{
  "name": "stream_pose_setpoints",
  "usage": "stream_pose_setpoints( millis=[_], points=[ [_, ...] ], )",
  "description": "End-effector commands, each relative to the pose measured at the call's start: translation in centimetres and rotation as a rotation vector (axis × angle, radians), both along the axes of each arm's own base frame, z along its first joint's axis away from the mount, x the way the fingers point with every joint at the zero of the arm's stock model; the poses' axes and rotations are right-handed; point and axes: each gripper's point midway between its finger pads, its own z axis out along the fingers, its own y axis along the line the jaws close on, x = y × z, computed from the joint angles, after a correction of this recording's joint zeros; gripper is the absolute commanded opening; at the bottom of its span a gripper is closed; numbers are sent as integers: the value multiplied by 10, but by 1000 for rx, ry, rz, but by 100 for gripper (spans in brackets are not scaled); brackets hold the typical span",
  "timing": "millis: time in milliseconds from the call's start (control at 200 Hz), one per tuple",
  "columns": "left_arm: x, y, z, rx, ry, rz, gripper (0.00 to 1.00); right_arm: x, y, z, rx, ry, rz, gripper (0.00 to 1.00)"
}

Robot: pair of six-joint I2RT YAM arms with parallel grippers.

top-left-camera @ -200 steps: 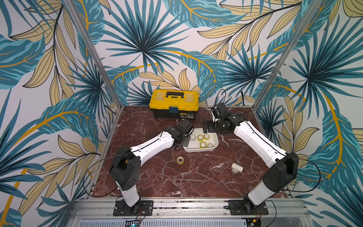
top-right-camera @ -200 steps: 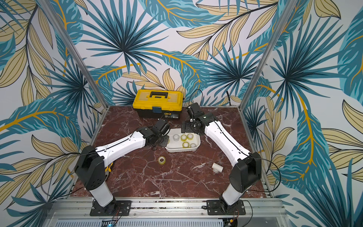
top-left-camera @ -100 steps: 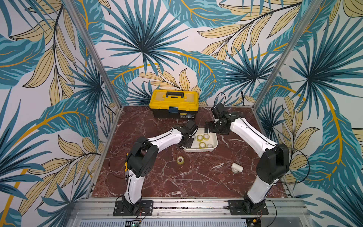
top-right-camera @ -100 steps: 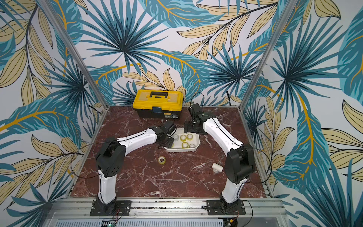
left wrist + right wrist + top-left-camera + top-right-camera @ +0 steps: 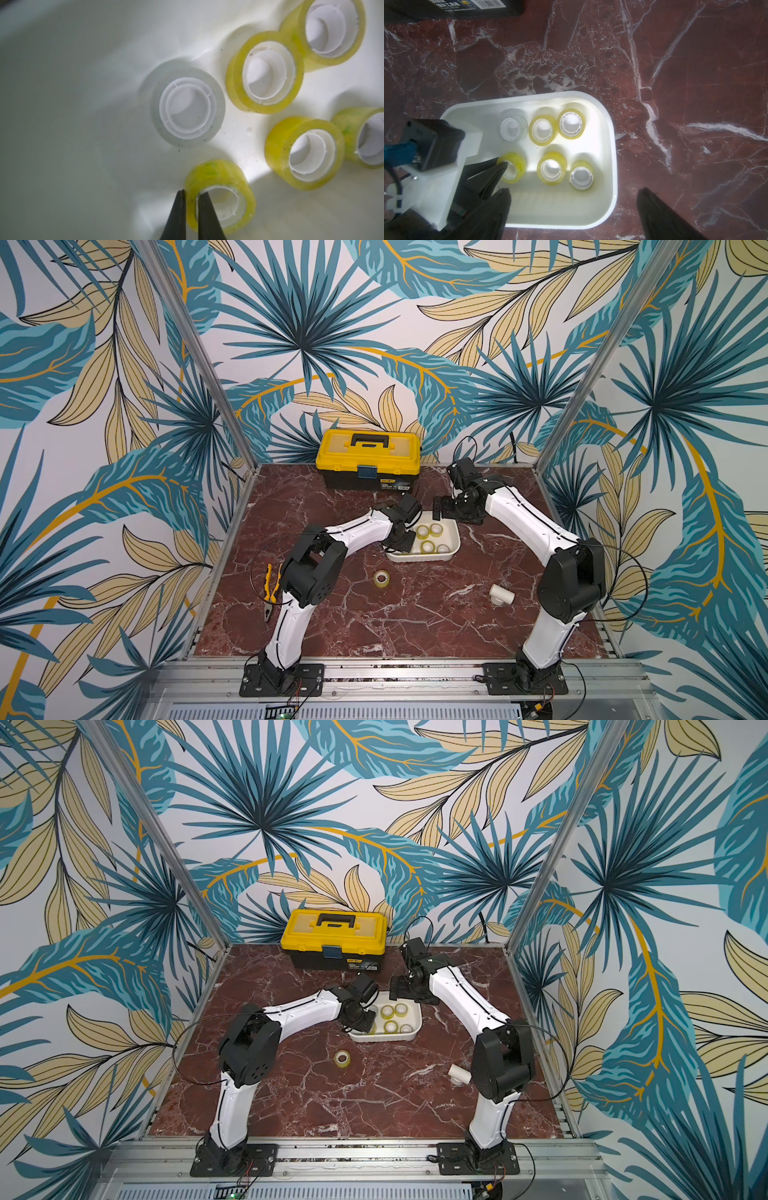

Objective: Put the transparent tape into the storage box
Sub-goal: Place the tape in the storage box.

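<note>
Fingers (image 5: 176,216) of the left gripper (image 5: 193,192) are clamped on the wall of the held roll (image 5: 224,176), one finger outside it and one in its white core, inside the storage box (image 5: 72,104). A pale roll (image 5: 188,108) and four yellowish rolls (image 5: 264,76) lie on the box floor. In the right wrist view the right gripper (image 5: 575,190) holds nothing, its fingers (image 5: 654,207) spread wide, one over the box and one over the table. In both top views a loose roll (image 5: 382,577) (image 5: 342,1058) lies on the marble table (image 5: 415,635), apart from the box on the side nearer the arm bases.
</note>
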Motion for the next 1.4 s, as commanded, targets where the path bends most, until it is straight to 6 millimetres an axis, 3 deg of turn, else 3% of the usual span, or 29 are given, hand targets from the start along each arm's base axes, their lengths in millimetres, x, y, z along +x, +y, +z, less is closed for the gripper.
stream_pose_setpoints(
  millis=[0, 546, 867, 1027, 1162, 1398],
  points=[
    [6, -16, 6, -50, -4, -9, 0, 1, 1, -5, 10, 20, -10, 100],
    [-13, -23, -2, -50, 47, -42, 0, -1, 5, -8, 29, 36, -9, 100],
    [-15, -20, -1, -43, 47, -37, 31, -4, 4, -7, 33, 36, -11, 100],
    [-15, -18, 2, -39, 37, -35, 34, -5, 4, -6, 37, 34, -11, 100],
    [-13, -16, 13, -48, 7, -29, 37, -5, 7, -5, 46, 32, -3, 100],
    [2, -7, 58, -92, -110, 20, 48, -5, 15, 0, 55, 21, 37, 100]
  ],
)
